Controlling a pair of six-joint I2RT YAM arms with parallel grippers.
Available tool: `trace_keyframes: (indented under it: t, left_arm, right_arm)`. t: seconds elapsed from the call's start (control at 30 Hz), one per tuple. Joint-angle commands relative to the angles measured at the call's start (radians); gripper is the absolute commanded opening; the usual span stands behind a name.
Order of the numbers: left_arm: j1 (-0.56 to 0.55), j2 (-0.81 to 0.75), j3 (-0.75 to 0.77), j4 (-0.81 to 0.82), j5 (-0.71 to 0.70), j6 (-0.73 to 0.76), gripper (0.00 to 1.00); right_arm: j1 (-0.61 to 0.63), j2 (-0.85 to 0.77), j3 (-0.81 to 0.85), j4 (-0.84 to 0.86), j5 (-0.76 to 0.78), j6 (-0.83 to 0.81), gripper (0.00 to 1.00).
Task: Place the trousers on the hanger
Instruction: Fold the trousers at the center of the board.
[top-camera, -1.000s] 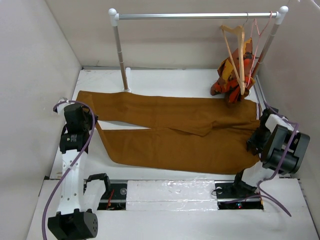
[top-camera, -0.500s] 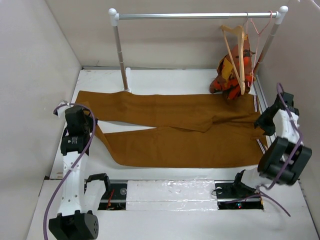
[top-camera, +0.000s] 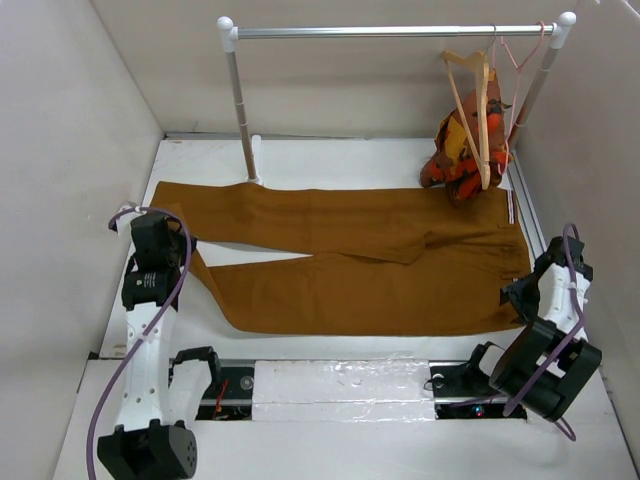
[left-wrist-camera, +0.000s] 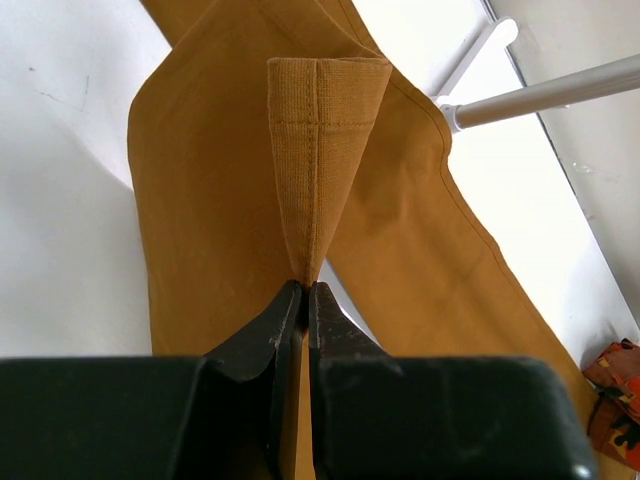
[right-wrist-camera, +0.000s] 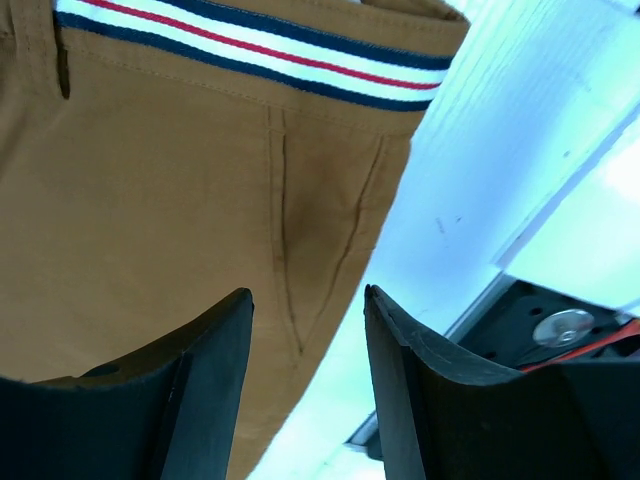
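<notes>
The rust-brown trousers lie spread flat across the table, legs to the left, waist to the right. My left gripper is shut on the hem of the near leg, and the left wrist view shows the cloth pinched into a fold at the fingertips. My right gripper is open over the near corner of the waist. In the right wrist view its jaws stand apart over the cloth, below the striped waistband. The wooden hanger hangs on the rail at the far right.
A metal rail on two posts spans the back, its left post standing by the far trouser leg. A pink wire hanger and an orange patterned garment hang beside the wooden hanger. Walls close in left and right.
My right gripper rose away from the waist toward the far right, then came down over the waist's near corner. The waist end now lies flatter. The left arm has barely moved.
</notes>
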Motion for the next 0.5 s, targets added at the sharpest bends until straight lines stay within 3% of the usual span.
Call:
trace_keyframes:
  t: [0.0,0.47]
  left_arm:
    - [-0.003,0.025,0.049,0.047,0.003,-0.012,0.0]
    - [0.018,0.076,-0.014,0.085,-0.031,0.014,0.0]
  right_arm:
    - [0.018,0.01,0.002,0.004,0.042,0.114,0.54]
    - [0.014,0.223,-0.026,0.122,0.079,0.189,0.48]
